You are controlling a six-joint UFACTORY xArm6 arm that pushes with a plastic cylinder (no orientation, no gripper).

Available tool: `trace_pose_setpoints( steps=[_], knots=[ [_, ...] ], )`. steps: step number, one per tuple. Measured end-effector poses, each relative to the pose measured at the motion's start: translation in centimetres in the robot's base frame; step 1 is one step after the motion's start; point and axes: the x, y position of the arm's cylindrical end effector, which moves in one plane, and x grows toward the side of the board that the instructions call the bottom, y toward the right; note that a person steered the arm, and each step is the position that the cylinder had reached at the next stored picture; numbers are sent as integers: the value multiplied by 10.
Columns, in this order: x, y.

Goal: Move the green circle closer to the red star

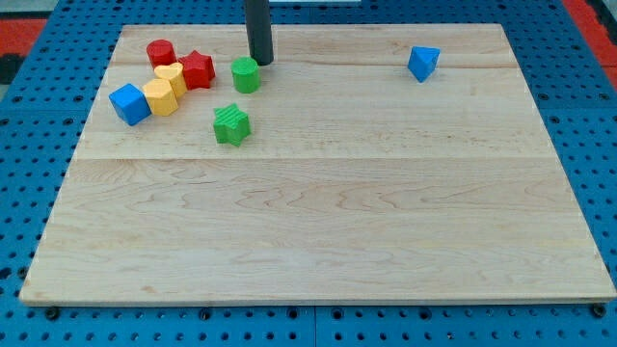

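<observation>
No gripper is fitted to this arm, so there is nothing to open, close or hold; the arm ends in a straight dark rod, and its tip [261, 63] rests on the table [318, 231] near the view's top, left of centre. The tip sits just beside the green circle [245, 74], at that block's upper right, so close that contact cannot be ruled in or out.

Nearest the view's bottom among the blocks is the green star [230, 124], standing alone below the green circle and a little to its left, apart from it. Farther up and to the view's left lies the blue cube [128, 103], the leftmost block, touching or nearly touching a yellow block [160, 97] on its right. A second yellow block [171, 78], rounded like a heart, sits just above and against the first.

The red star [198, 69] is next, pressed against the upper yellow block's right side. The green circle stands just to the red star's right, with a narrow gap between them. Above the yellow pair, a red cylinder-like block [160, 52] sits near the red star's upper left.

Well apart from all these, towards the view's top right, is a lone blue block [422, 63] with angled faces.
</observation>
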Motion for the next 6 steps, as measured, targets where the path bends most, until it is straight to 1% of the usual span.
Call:
trace_pose_setpoints(
  steps=[2, 3, 4, 5, 6],
  knots=[
    [-1, 11],
    [16, 7],
    [37, -26],
    [22, -28],
    [34, -41]
  ],
)
